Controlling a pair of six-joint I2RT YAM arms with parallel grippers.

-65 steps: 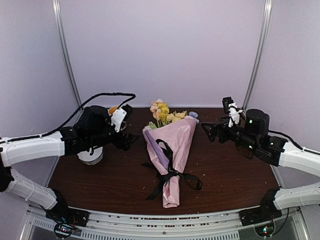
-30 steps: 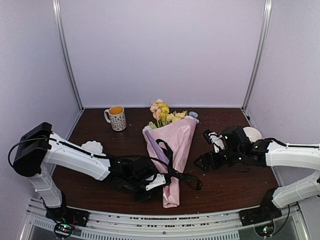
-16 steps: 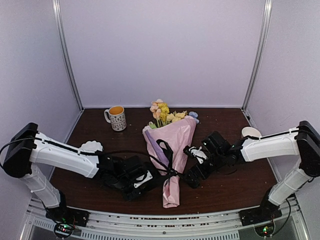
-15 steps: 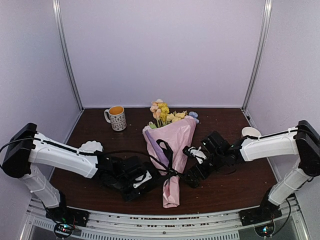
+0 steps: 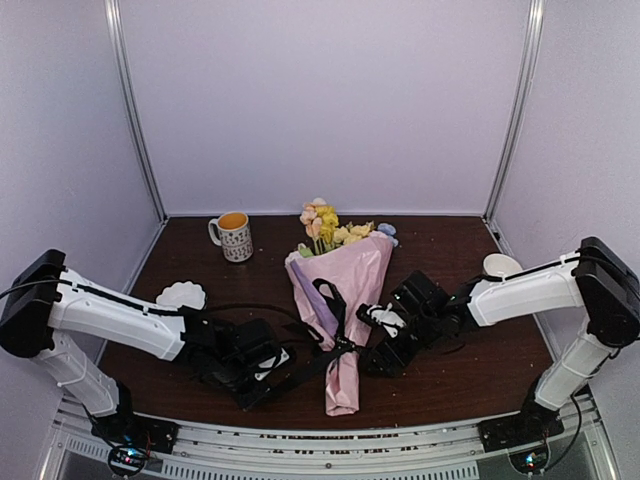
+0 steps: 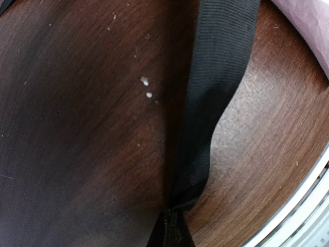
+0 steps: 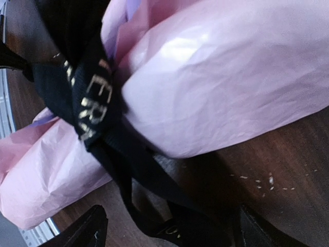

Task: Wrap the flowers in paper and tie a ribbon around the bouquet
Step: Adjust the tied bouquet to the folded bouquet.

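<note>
Ribbon (image 6: 218, 67) tauter — in left tool (image 5: 268, 380) (fully closed)

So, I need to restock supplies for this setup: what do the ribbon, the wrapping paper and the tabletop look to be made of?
The ribbon looks like black woven fabric, matte; a fine ribbed weave shows, with gold lettering. The wrapping paper seems thin, pale pink and tissue-like, finely crinkled with a faint sheen. The tabletop is dark brown wood or wood-look laminate, with grain lines and a slight gloss.

Ribbed cloth ribbon (image 6: 216, 67) — table (image 6: 267, 144) seemingly wood.
</note>
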